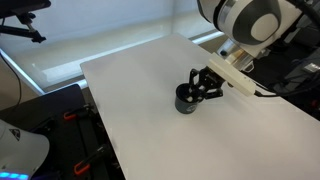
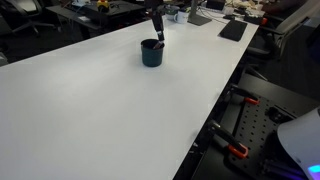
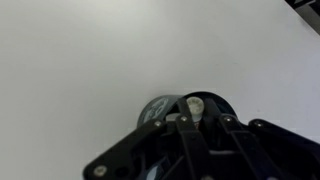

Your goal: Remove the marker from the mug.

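Observation:
The black mug [image 1: 185, 101] stands upright on the white table, near its middle; it also shows in an exterior view [image 2: 150, 54]. My gripper [image 1: 200, 88] hangs right over the mug's mouth, fingers pointing down into it [image 2: 158, 34]. In the wrist view the mug's dark rim [image 3: 222, 102] curves around my fingers [image 3: 197, 118]. The marker's pale round end [image 3: 195, 103] sticks up between the fingertips, which are drawn close on it. Its reddish body is hidden by the fingers and the mug.
The white table [image 1: 150, 70] [image 2: 90, 110] extends wide around the mug. Its edges drop to black frames with red clamps [image 1: 70, 116] [image 2: 236, 150]. A dark flat device [image 2: 232, 30] and desk clutter lie at the far end.

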